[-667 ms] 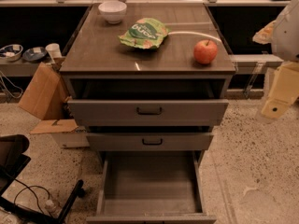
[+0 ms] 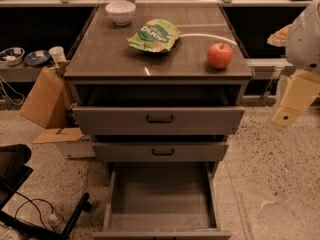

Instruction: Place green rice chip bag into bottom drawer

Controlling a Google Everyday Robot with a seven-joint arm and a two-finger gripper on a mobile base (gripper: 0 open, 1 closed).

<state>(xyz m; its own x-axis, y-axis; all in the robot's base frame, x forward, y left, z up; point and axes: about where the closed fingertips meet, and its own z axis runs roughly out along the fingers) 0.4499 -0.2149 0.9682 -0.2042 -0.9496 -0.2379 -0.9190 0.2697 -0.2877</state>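
The cream, blocky gripper (image 2: pixel 294 100) hangs under a rounded white arm shell (image 2: pixel 305 34); it is spread fully open. Well to its left and farther back, the crinkly green rice chip bag (image 2: pixel 153 35) lies flat on the smooth grey-brown cabinet top (image 2: pixel 110 59). A round red apple (image 2: pixel 220 55) sits between the two. Lower left of the gripper, the bottom drawer (image 2: pixel 160 196), a plain box, stands pulled out. Nothing but the arm and gripper has shifted since the earlier frame.
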